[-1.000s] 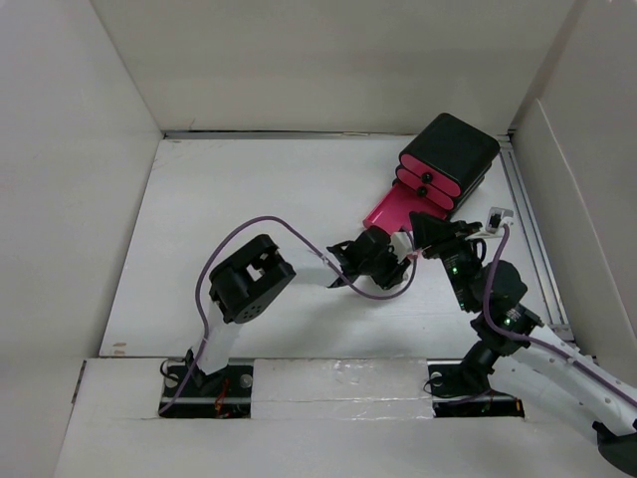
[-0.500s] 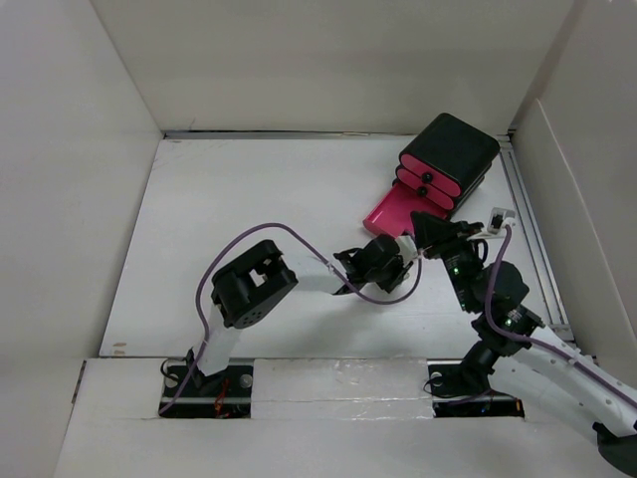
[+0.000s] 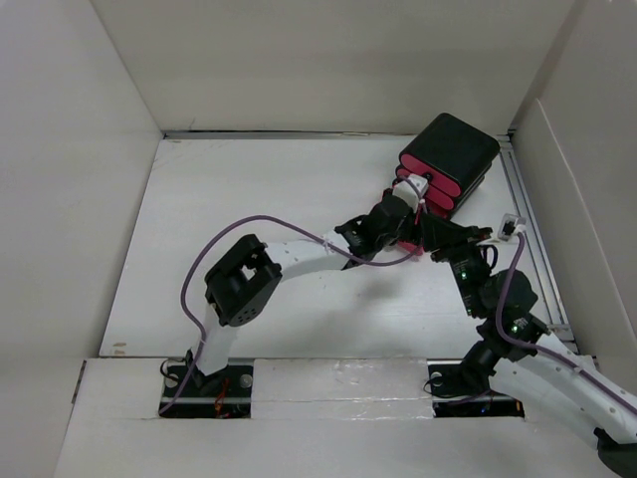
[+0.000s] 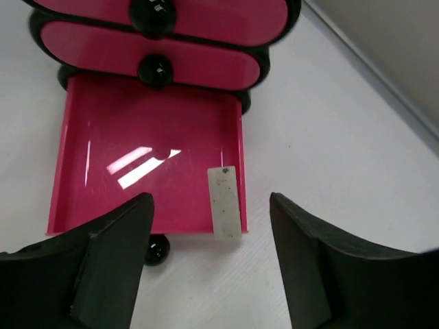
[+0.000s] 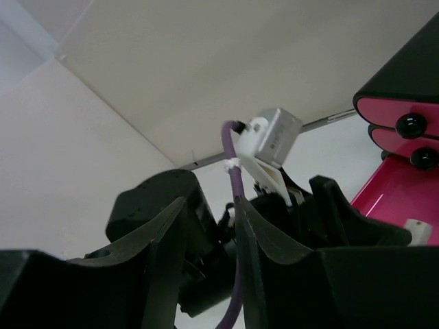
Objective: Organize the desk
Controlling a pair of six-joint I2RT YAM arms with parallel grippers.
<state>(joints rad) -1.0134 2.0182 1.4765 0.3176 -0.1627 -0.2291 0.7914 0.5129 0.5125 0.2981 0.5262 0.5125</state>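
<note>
Jaws of the left gripper (image 4: pixel 208 212) stand spread, empty, over a speckled white strip (image 4: pixel 226 203) above the open glossy pink plastic drawer (image 4: pixel 137 137); matte white desk (image 4: pixel 329 151) below. Right gripper (image 5: pixel 209 205) beside it: jaws parted, empty. Advise lifting clear, then pushing drawer shut squarely.

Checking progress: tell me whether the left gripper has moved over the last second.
Yes. The left gripper moved upward and rearward toward the drawer box, now over its open pink drawer.

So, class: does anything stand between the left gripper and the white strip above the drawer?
Nothing visible does: the open left gripper hangs over the white strip at the front edge of the pink drawer.
</note>
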